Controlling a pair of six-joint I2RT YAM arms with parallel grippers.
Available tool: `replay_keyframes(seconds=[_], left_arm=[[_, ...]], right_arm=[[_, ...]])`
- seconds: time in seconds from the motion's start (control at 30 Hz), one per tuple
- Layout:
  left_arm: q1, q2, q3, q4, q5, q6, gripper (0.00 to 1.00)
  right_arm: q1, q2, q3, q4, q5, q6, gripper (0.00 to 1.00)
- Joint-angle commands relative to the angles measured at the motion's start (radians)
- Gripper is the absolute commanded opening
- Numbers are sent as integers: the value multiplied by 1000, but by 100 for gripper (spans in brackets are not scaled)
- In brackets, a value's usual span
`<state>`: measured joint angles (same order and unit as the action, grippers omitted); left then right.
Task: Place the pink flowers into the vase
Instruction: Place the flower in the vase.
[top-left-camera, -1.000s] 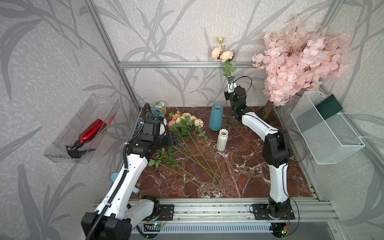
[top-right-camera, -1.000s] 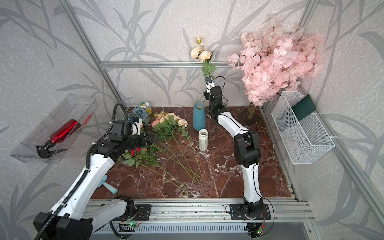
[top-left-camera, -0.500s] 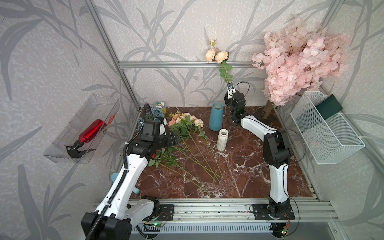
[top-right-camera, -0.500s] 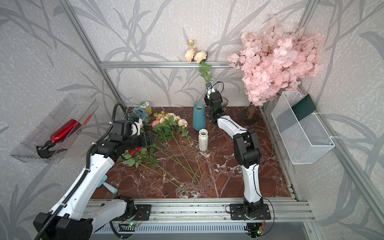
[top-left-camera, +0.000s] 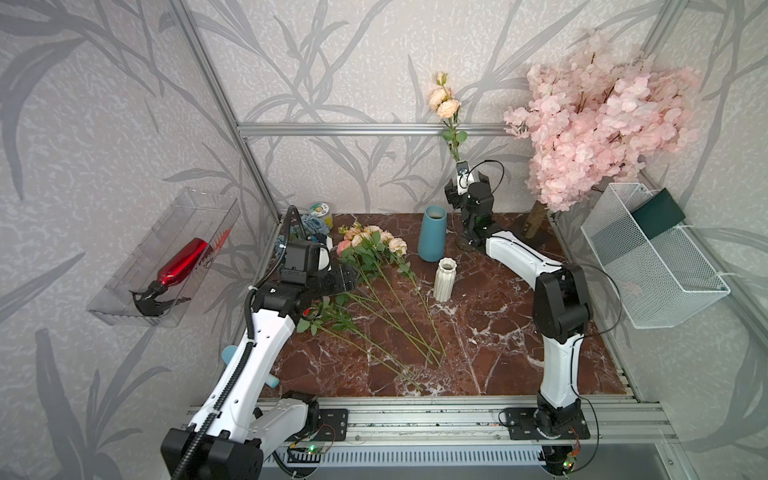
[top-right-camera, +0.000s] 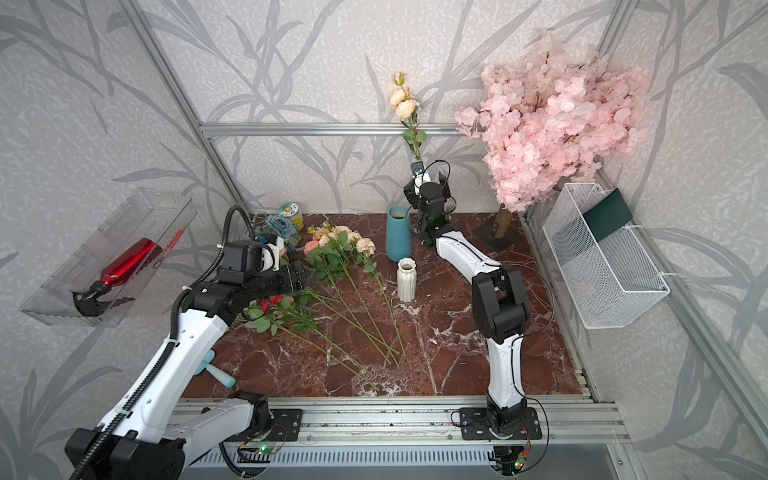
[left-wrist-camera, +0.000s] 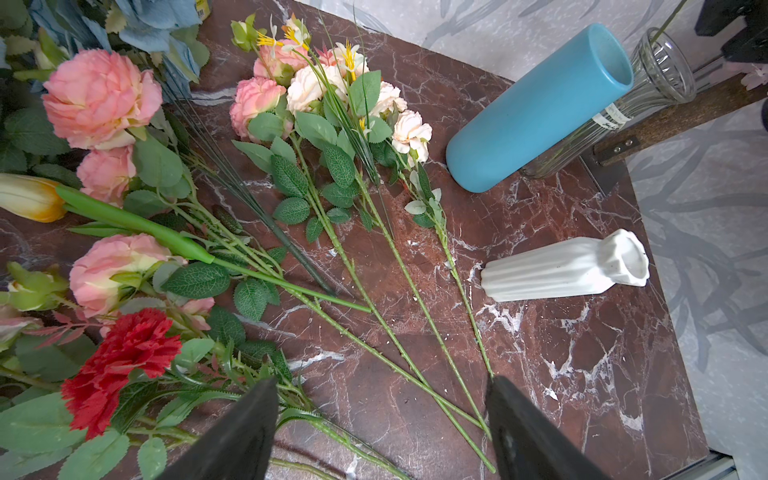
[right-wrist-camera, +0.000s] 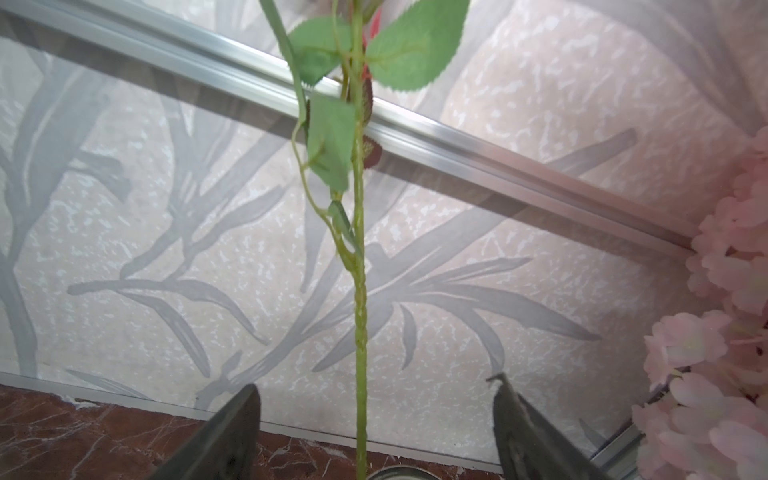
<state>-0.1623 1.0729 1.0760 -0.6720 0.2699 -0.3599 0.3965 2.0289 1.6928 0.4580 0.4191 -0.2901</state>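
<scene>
1 pink flower stem (top-left-camera: 448, 109) stands in the glass vase (left-wrist-camera: 660, 75) beside the blue vase (top-left-camera: 432, 239), the right gripper (right-wrist-camera: 374, 384) spread wide around it, gripping nothing. More pink flowers (top-left-camera: 374, 239) lie near the blue vase; left gripper (left-wrist-camera: 382, 381) open, empty.

Your red-brown marble table (top-left-camera: 498, 332) is veined in white. The long-stemmed artificial flowers (top-left-camera: 370, 249) run salmon pink to cream over green leaves. You also see a matte teal cylinder vase (top-left-camera: 432, 241), a white ribbed ceramic vase (top-left-camera: 444, 280), a red carnation (left-wrist-camera: 120, 361) and grey leaf-patterned wallpaper (top-left-camera: 332, 62).
</scene>
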Motion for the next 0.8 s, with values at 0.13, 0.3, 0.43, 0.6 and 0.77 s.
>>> replay_keyframes(seconds=[0.13, 0.3, 0.43, 0.6, 0.77], left_arm=[[6, -19, -4, 3, -29, -6, 80], [5, -4, 4, -17, -92, -8, 80], [-10, 20, 29, -43, -130, -30, 79], [-52, 74, 138, -152, -186, -108, 74], [-161, 154, 276, -267, -294, -203, 67]], right_arm=[[29, -135, -58, -14, 110, -10, 91], [74, -235, -146, -29, 226, -27, 92], [127, -379, -221, -109, 324, -4, 91], [160, -633, -332, -380, 282, 232, 88], [196, -752, -320, -728, 223, 408, 82]])
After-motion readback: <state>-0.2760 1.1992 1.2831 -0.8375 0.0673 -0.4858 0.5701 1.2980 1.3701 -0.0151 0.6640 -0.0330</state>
